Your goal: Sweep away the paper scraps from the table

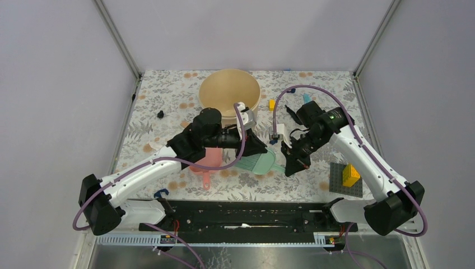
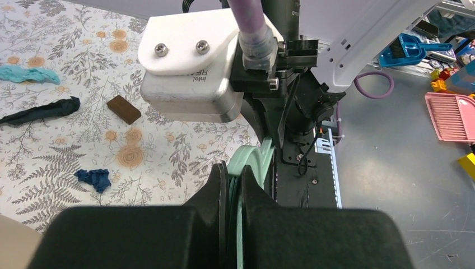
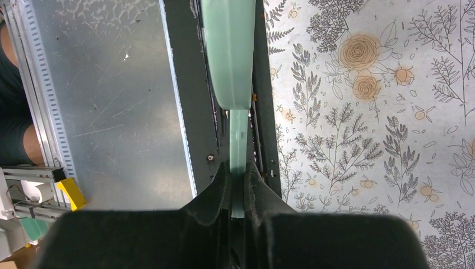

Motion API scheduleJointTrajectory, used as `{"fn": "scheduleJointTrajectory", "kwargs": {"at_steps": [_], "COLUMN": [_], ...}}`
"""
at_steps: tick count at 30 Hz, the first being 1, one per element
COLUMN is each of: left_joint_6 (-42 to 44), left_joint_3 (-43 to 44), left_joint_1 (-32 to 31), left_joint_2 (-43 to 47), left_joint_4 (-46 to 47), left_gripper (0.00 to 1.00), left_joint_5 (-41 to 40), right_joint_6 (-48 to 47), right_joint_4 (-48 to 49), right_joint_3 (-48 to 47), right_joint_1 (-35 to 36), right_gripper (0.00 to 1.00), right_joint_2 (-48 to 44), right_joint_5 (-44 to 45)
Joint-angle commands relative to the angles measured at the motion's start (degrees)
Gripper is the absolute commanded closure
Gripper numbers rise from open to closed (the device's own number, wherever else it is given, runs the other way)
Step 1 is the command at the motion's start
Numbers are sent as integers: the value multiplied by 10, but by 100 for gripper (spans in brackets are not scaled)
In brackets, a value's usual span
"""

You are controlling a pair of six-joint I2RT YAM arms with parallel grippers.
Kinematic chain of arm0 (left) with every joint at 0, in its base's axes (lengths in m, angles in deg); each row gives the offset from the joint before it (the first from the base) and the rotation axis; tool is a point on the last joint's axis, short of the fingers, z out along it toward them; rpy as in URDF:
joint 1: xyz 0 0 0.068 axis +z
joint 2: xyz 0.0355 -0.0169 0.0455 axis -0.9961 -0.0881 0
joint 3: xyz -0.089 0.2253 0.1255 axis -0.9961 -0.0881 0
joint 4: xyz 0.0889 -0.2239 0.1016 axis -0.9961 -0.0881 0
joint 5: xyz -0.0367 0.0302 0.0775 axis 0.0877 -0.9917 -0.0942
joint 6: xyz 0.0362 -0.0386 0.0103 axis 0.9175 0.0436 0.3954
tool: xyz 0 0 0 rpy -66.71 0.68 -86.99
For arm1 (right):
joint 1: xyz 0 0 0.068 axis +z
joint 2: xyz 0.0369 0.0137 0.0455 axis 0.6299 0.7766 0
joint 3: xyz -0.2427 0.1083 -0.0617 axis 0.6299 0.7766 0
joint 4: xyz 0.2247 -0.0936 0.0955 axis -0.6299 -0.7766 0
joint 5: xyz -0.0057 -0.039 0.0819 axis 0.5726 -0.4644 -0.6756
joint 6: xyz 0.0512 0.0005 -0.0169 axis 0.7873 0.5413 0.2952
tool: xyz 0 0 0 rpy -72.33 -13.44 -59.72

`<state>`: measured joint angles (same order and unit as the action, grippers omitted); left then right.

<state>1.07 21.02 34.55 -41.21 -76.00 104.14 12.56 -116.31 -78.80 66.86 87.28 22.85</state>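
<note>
A mint green dustpan (image 1: 256,163) is held well above the table (image 1: 168,95) at its front middle. My left gripper (image 1: 259,147) is shut on its curved rim (image 2: 251,162). My right gripper (image 1: 291,162) is shut on its thin handle (image 3: 238,140). The left wrist view shows a small dark blue paper scrap (image 2: 94,179), a long dark strip (image 2: 39,111) and a light blue piece (image 2: 28,74) on the floral cover. A black scrap (image 1: 161,114) lies at the far left. A pink dustpan (image 1: 208,160) lies under my left arm.
A tan bowl (image 1: 229,95) stands at the back middle. A brown block (image 2: 124,109) lies near the scraps. A yellow brick (image 1: 271,104) sits right of the bowl. A grey studded baseplate (image 1: 339,180) with a yellow brick (image 1: 351,175) is at the front right.
</note>
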Motion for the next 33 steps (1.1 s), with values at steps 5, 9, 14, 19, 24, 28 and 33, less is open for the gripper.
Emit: {"fn": "scheduleJointTrajectory", "kwargs": {"at_steps": [5,9,14,19,24,28,33], "left_joint_6": [-3,-83,-227,-345,-431,-468,-481], "left_joint_3": [-31,-88,-194,-278,-355,-387,-399], "left_joint_1": [0,26,80,95,109,120,136], "left_joint_2": [33,81,146,185,206,224,231], "left_joint_4": [26,97,249,367,471,515,525], "left_gripper": [100,100,100,100,100,100,100], "left_joint_5": [-3,-104,-97,-107,-119,-140,-153], "right_joint_6": [8,44,84,125,189,234,244], "right_joint_4": [8,37,101,152,227,258,256], "right_joint_3": [-41,-48,-53,-67,-82,-82,-56], "right_joint_1": [5,5,4,-12,-45,-63,-66], "right_gripper": [84,40,31,30,29,22,15], "right_joint_2": [-18,-34,-57,-30,-1,23,30], "right_joint_5": [-30,-66,-102,-129,-202,-240,-256]}}
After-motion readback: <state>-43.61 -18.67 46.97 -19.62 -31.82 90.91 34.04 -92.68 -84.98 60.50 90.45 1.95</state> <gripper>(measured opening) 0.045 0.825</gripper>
